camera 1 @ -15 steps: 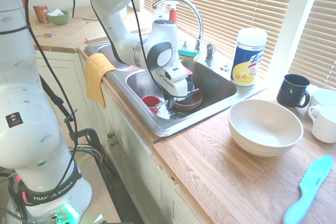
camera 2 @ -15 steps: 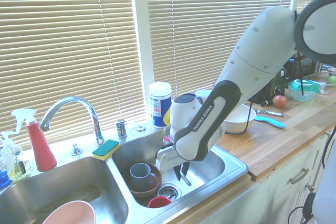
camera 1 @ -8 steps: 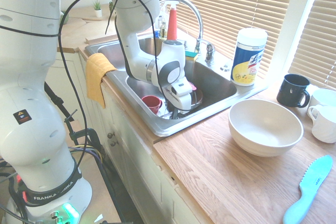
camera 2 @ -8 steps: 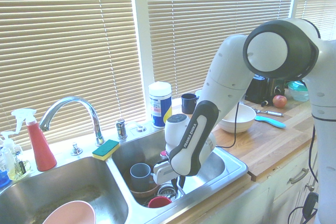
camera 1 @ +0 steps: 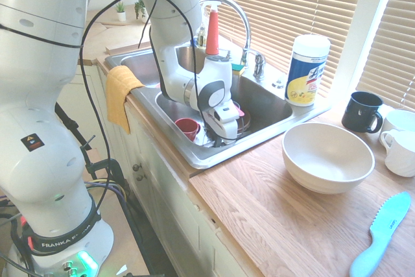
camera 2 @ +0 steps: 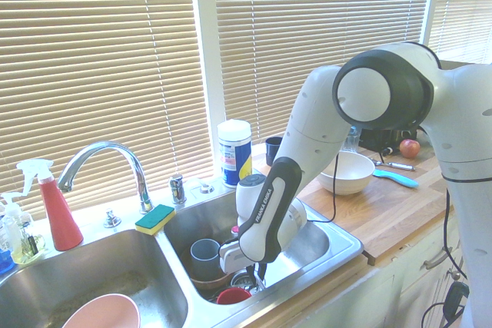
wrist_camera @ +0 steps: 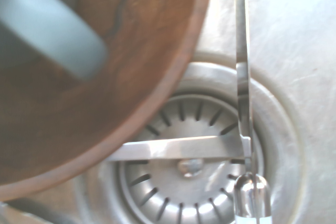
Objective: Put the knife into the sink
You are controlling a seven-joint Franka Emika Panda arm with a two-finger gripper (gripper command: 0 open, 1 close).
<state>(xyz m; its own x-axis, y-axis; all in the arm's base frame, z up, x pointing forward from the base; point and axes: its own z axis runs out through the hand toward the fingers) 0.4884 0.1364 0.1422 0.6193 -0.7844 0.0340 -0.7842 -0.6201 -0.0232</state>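
Kitchen counter of pale wood runs under slatted blinds, and I start from the slim pale-handled table knife. My wrist view shows its narrow silver blade hanging over the round slotted drain of the large stainless-steel 2-basin sink. The exterior views hide it behind the white arm's gripper, which I read as clamped shut on the knife's handle, pointing straight down inside the right-hand basin.

Just beside the drain sits a brown wooden bowl with a grey mug in it. A small red cup lies on the drain's other side. Further from the drain, a yellow-green sponge rests on the rim by the curved chrome faucet, and a teal plastic serrated knife lies well apart on the counter.

My judgement: the knife is low enough to release. I would part the fingers gently, keep the blade clear of the bowl's rim so it does not bounce, then lift straight up.
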